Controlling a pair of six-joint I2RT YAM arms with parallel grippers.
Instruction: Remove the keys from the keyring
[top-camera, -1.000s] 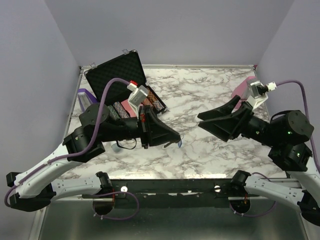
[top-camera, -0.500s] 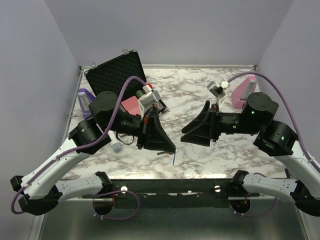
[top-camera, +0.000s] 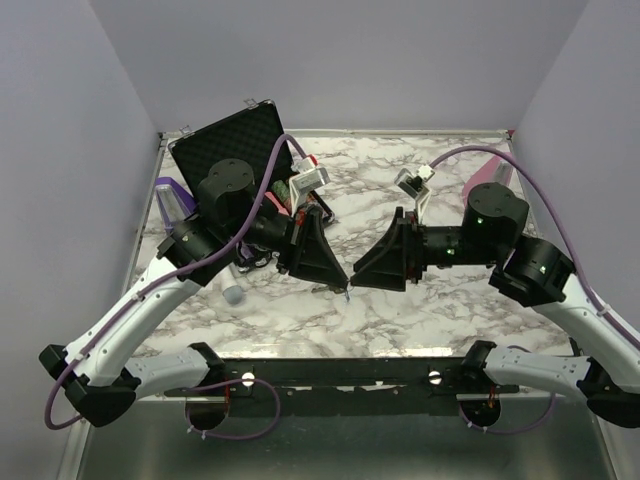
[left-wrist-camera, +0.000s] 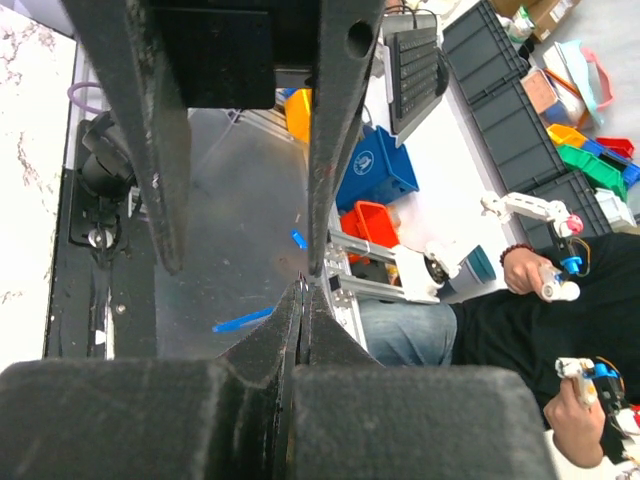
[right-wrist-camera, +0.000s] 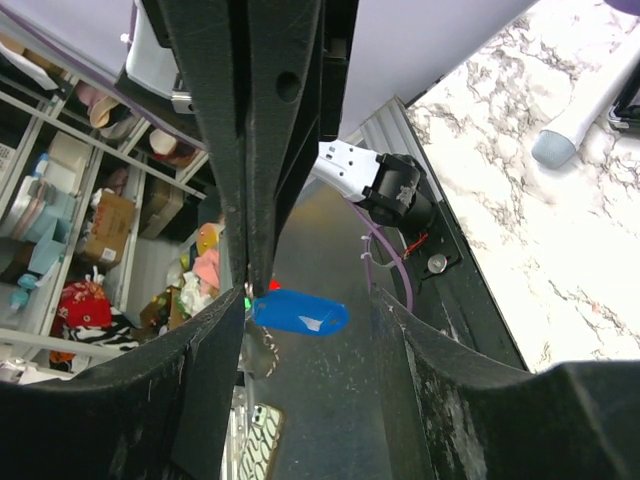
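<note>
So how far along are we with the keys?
Done: left claw, shut, holds the keyring up above the table. In hand: open right claw straddles its blue tag. Left: pulling the key off; I can't pick it out, only metal beside the tag.

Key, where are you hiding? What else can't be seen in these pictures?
- Key: right wrist view shows only a blurry metal bit under the blue tag; key or ring, cannot tell.
- Top view: tag is a tiny speck between left pincer and right pincer tips.
- Left wrist view: left pincer's own shut fingers hide what they pinch.
- Case: left arm covers most of its inside, top view.
</note>
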